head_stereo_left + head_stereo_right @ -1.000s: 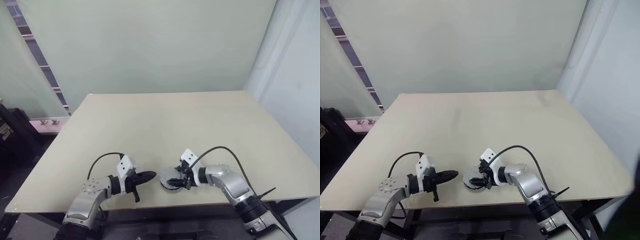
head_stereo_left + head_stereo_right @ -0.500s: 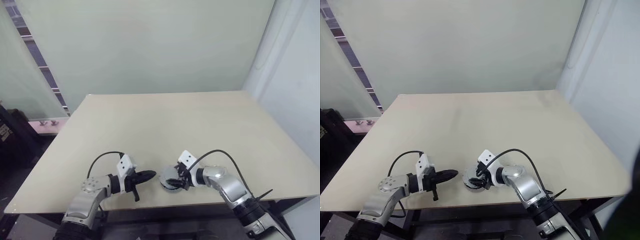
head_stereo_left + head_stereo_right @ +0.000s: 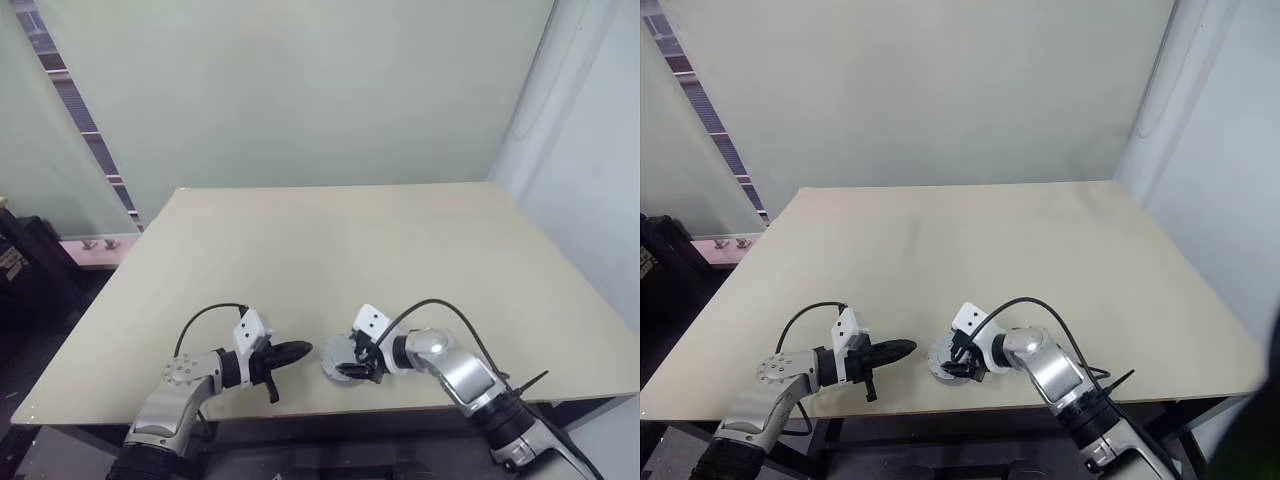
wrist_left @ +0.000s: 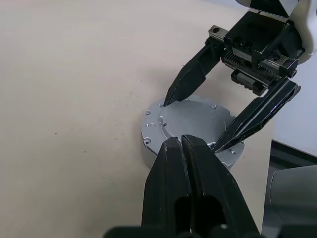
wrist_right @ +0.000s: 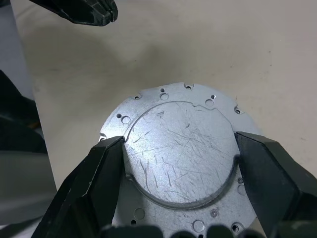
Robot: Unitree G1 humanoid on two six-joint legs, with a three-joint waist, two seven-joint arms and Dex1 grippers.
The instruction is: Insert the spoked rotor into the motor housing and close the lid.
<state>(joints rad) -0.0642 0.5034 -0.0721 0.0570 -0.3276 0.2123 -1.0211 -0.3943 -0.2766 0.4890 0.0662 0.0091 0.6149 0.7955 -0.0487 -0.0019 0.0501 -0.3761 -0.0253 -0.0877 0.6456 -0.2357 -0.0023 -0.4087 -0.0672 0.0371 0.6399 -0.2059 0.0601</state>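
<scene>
Right wrist view shows scratched lid [image 5: 181, 153] between wide right jaws; left jaws closed.

Head cameras overlook table [image 3: 400, 240]; wrist cameras close.

even soft light, sharp frames (faint sheen on metal)
</scene>
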